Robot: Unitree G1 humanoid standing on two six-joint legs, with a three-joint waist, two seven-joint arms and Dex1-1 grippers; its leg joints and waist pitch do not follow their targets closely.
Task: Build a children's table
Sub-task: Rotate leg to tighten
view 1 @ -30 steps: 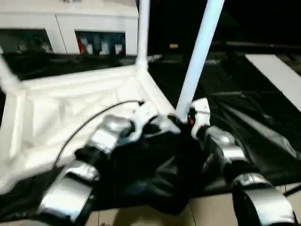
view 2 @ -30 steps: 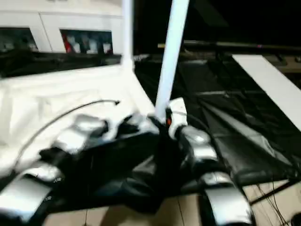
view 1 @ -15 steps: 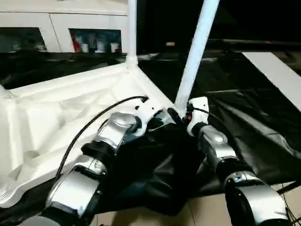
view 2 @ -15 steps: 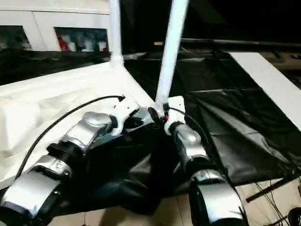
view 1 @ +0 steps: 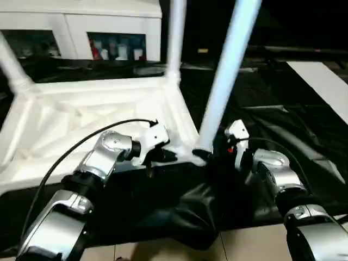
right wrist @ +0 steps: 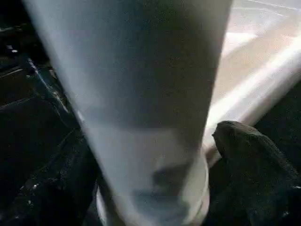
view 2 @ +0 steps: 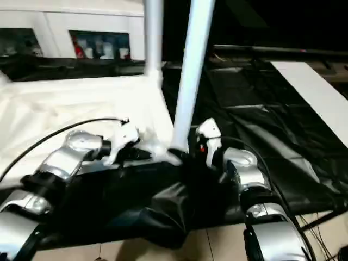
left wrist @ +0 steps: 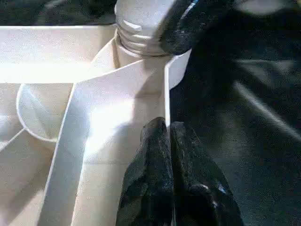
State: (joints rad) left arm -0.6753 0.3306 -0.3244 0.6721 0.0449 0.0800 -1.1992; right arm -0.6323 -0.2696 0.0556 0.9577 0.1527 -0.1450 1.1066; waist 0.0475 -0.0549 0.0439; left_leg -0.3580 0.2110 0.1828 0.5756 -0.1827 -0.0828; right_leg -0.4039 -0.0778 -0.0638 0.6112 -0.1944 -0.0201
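The children's table top (view 1: 81, 119) lies upside down, ribs showing, on black sheeting. Legs stand in its far-right corner (view 1: 175, 43) and far-left corner (view 1: 12, 68). A third leg (view 1: 225, 81) leans in the near-right corner socket, and its threaded end (left wrist: 136, 28) sits in that socket. My right gripper (view 1: 209, 157) is at this leg's base, open, with a finger (right wrist: 254, 165) on each side of the tube. My left gripper (left wrist: 168, 129) is shut, its tips against the top's rim wall just short of that corner, and it also appears over the near rim (view 1: 166, 156).
Black sheeting (view 1: 304, 141) covers the ground around the top. A flat white board (view 1: 323, 81) lies at the right. A white cabinet (view 1: 81, 27) with shelves stands behind. Pale floor tiles (view 1: 244, 239) show at the near edge. A black cable (view 1: 81, 147) arcs over my left forearm.
The view has shifted and tilted. My right gripper's fingers have spread wider around the leg's base. The left gripper stays shut at the rim.
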